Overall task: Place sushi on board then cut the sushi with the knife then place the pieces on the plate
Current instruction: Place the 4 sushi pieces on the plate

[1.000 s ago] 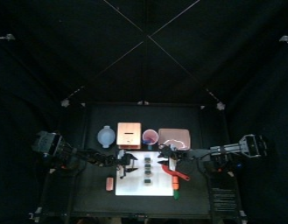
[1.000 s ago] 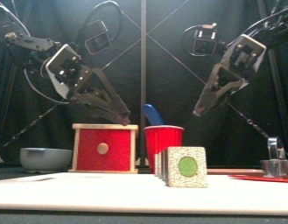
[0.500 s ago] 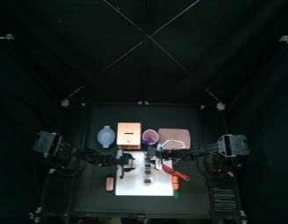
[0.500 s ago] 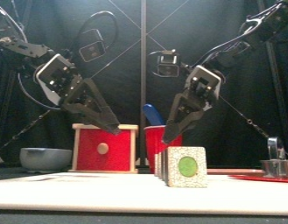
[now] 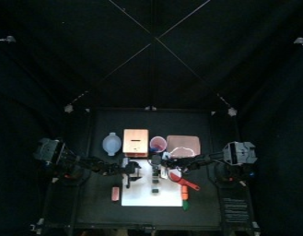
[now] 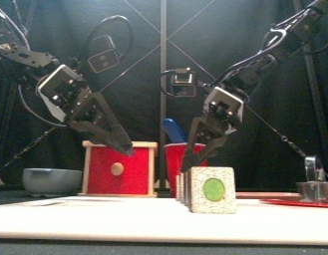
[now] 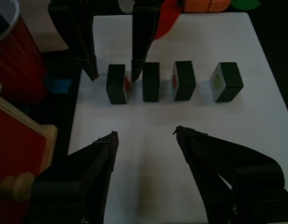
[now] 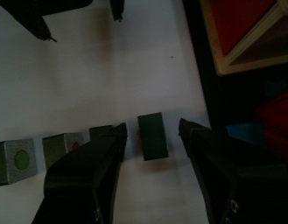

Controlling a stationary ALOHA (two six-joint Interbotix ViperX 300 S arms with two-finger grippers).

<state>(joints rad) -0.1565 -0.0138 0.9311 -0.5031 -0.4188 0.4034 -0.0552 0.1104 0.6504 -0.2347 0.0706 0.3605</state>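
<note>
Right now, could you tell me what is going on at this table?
Four dark green toy sushi blocks stand apart on the white cutting board. The right tool, jaws open, straddles the end block nearest the red cup, apparently to pick it up. The left tool hovers open above the bare board.

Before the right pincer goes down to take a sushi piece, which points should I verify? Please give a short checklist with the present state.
1. Sushi cut: four pieces stand apart on the white board: ok.
2. Right pincer open: ok.
3. Right pincer centred on the end piece: ok, one jaw on each side.
4. Left pincer clear of the pieces: ok, open, away from them.
5. Pink plate free: cannot tell, too small.
</note>
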